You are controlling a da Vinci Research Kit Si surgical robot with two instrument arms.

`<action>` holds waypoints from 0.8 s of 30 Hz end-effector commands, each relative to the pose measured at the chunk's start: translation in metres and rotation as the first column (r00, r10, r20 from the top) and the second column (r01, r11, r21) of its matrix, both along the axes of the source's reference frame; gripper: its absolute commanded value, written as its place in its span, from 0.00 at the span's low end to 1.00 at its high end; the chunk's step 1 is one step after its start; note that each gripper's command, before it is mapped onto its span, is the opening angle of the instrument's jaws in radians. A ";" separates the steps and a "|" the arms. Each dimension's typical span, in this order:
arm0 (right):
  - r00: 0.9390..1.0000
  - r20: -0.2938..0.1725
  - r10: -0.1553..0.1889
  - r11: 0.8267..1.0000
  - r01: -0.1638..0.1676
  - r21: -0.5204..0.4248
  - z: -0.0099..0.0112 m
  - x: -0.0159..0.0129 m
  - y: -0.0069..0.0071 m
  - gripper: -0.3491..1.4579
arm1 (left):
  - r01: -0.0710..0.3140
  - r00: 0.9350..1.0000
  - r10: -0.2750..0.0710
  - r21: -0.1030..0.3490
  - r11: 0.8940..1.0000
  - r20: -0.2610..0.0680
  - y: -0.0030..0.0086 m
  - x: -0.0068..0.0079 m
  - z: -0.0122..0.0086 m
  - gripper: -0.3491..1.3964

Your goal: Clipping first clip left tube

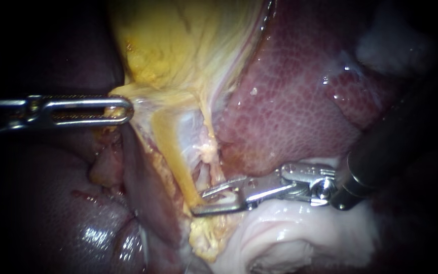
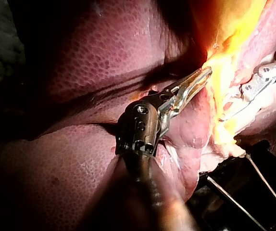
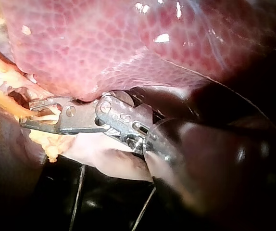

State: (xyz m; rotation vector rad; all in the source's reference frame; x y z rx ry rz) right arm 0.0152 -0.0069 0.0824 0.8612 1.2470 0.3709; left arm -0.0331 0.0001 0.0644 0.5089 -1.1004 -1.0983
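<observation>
No clip is seen on the left tube (image 1: 172,149), so the closing squeeze is judged still to be done. The right instrument (image 1: 198,203) is set across the tube's lower end. Its jaws are parted by a narrow gap and the yellow tube is passed between them, near the liver (image 1: 290,101). Whether both jaws press on it cannot be told. The gallbladder (image 1: 178,45) is drawn taut by the left instrument (image 1: 123,109), whose jaws are closed on its edge.

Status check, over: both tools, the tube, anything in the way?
Left tool shut on yellow tissue fold. Right tool open astride thin yellow tube; no clip seen on it. Mottled red liver close beside, not blocking.
</observation>
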 end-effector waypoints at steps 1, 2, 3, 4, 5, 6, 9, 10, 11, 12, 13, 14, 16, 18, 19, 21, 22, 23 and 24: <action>1.000 0.002 -0.002 1.000 0.002 0.000 0.0000 0.0000 0.0000 0.15 | 0.000 1.000 0.000 0.000 1.000 0.001 0.0000 0.0000 0.0000 0.00; 1.000 0.002 -0.002 1.000 0.002 0.000 0.0000 0.0000 0.0000 0.15 | 0.000 1.000 0.000 0.000 1.000 0.001 0.0000 0.0000 0.0000 0.00; 1.000 0.002 -0.002 1.000 0.002 0.000 0.0000 0.0000 0.0000 0.15 | 0.000 1.000 0.000 0.000 1.000 0.001 0.0000 0.0000 0.0000 0.00; 1.000 0.002 -0.002 1.000 0.002 0.000 0.0000 0.0000 0.0000 0.15 | 0.000 1.000 0.000 0.000 1.000 0.001 0.0000 0.0000 0.0000 0.00; 1.000 0.002 -0.002 1.000 0.002 0.000 0.0000 0.0000 0.0000 0.15 | 0.000 1.000 0.000 0.000 1.000 0.001 0.0000 0.0000 0.0000 0.00; 1.000 0.002 -0.002 1.000 0.002 0.000 0.0000 0.0000 0.0000 0.15 | 0.000 1.000 0.000 0.000 1.000 0.001 0.0000 0.0000 0.0000 0.00; 1.000 0.002 -0.003 1.000 0.003 0.000 0.0000 -0.0001 0.0000 0.16 | 0.000 1.000 0.000 0.000 1.000 0.001 0.0000 0.0000 0.0000 0.00; 1.000 0.001 -0.003 1.000 0.003 0.000 -0.0001 -0.0001 0.0000 0.17 | 0.000 1.000 0.000 0.000 1.000 0.001 0.0000 0.0000 0.0000 0.00; 1.000 0.001 -0.003 1.000 0.003 0.000 -0.0001 -0.0002 0.0000 0.18 | 0.000 1.000 0.000 0.000 1.000 0.001 0.0000 0.0000 0.0000 0.00; 1.000 0.001 -0.004 1.000 0.004 0.000 -0.0001 -0.0003 0.0000 0.19 | 0.000 1.000 0.000 0.000 1.000 0.001 0.0000 0.0000 0.0000 0.00; 1.000 0.001 -0.004 1.000 0.004 0.001 -0.0002 -0.0004 0.0001 0.21 | 0.000 1.000 0.000 0.000 1.000 0.001 0.0000 0.0000 0.0000 0.00; 1.000 -0.001 -0.007 1.000 0.007 0.002 -0.0002 -0.0006 0.0002 0.22 | 0.000 1.000 0.000 0.000 1.000 0.001 0.0000 0.0000 0.0000 0.00; 1.000 -0.002 -0.008 1.000 0.008 0.004 -0.0004 -0.0009 0.0004 0.25 | 0.000 1.000 0.000 0.000 1.000 0.001 0.0000 0.0000 0.0000 0.00; 1.000 0.001 -0.003 1.000 0.003 0.004 -0.0006 -0.0012 0.0006 0.31 | 0.000 1.000 0.000 0.000 1.000 0.001 0.0000 0.0000 0.0000 0.00; 1.000 0.002 -0.001 1.000 0.001 0.004 -0.0006 -0.0012 0.0007 0.33 | 0.000 1.000 0.000 0.000 1.000 0.001 0.0000 0.0000 0.0000 0.00; 1.000 0.002 -0.003 1.000 0.003 0.000 -0.0008 -0.0014 0.0008 0.38 | 0.000 1.000 0.000 0.000 1.000 0.001 0.0000 0.0000 0.0000 0.00; 1.000 0.000 -0.002 1.000 0.002 0.001 -0.0009 -0.0014 0.0009 0.40 | 0.000 1.000 0.000 0.000 1.000 0.001 0.0000 0.0000 0.0000 0.00; 1.000 0.000 -0.002 1.000 0.002 0.001 -0.0009 -0.0014 0.0009 0.41 | 0.000 1.000 0.000 0.000 1.000 0.001 0.0000 0.0000 0.0000 0.00; 1.000 0.000 -0.002 1.000 0.002 0.001 -0.0010 -0.0014 0.0009 0.42 | 0.000 1.000 0.000 0.000 1.000 0.001 0.0000 0.0000 0.0000 0.00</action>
